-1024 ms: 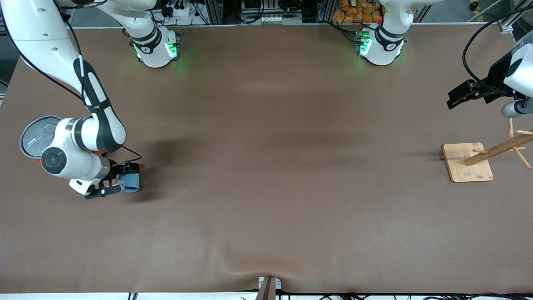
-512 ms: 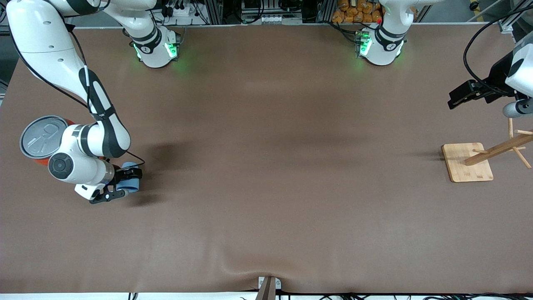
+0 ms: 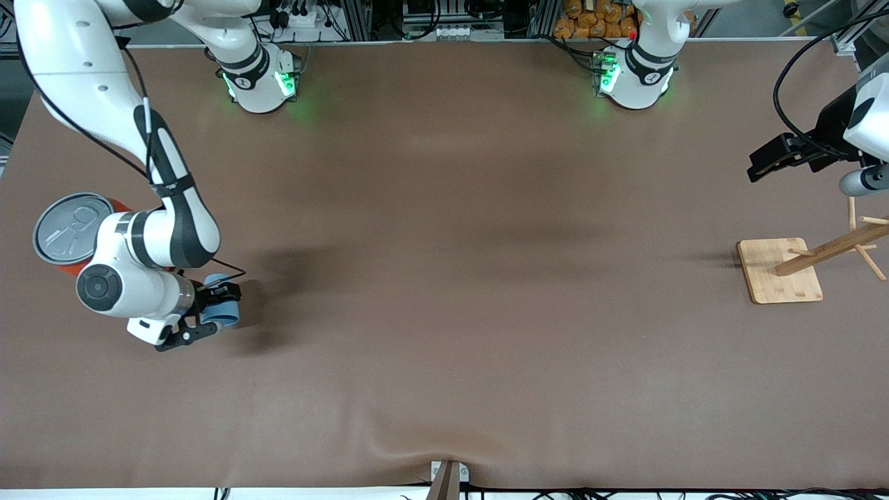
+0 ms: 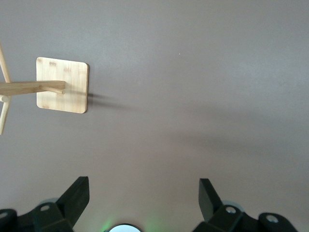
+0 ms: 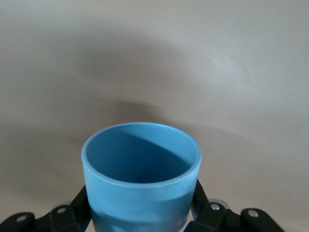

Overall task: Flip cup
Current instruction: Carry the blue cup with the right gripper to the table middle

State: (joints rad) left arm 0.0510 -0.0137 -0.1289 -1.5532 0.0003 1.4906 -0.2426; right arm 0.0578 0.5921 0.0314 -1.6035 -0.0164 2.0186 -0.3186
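With our right gripper (image 3: 208, 314) we are clamping the cup (image 3: 223, 310) by its sides, tilted, beside the orange can (image 3: 69, 229), so it can turn over; our left gripper (image 4: 144, 199) is waiting open, above the wooden rack (image 3: 781, 271).

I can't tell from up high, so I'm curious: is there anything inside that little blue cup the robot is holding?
No: the right wrist view looks straight into the cup, held by the right gripper, and shows only its bare darker-blue inside.
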